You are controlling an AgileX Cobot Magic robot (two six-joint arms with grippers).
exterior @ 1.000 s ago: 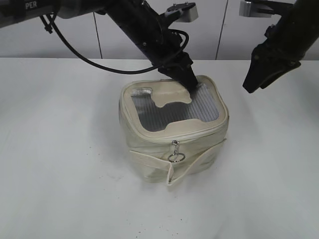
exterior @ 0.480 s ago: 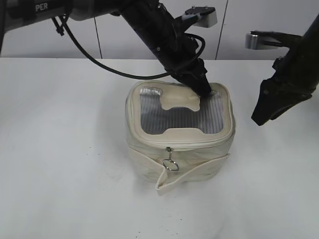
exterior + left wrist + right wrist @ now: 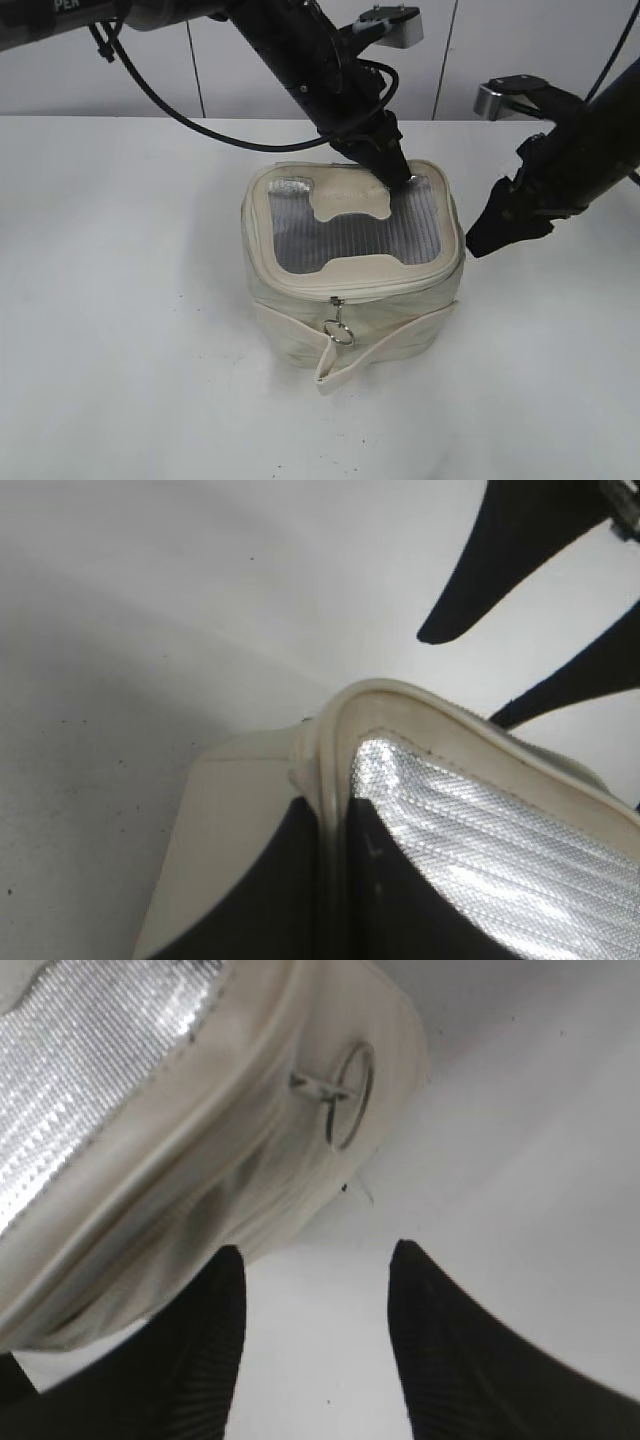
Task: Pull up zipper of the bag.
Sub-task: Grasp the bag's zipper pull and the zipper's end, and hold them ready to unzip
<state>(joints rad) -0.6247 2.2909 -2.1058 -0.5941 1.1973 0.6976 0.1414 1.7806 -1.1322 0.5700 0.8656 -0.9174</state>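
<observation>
The cream bag (image 3: 290,312) stands on the white table, its grey ribbed lid panel facing up. The zipper (image 3: 392,290) runs round the lid rim, and a silver ring pull (image 3: 340,331) hangs at the front. My left gripper (image 3: 398,178) is shut on the back rim of the lid; in the left wrist view its jaws (image 3: 335,812) pinch the cream rim (image 3: 335,735). My right gripper (image 3: 478,243) is open and empty, low beside the bag's right side. In the right wrist view its fingers (image 3: 315,1260) are spread below the bag (image 3: 200,1170), apart from a ring pull (image 3: 346,1084).
The white table (image 3: 120,300) stretches round the bag on all sides. A loose strap end (image 3: 335,365) sticks out at the bag's front base. A grey panelled wall (image 3: 200,70) stands behind the table.
My right gripper has come down and left, close to the bag's right side. My left gripper keeps hold of the rim, and the bag has stayed about where it was.
</observation>
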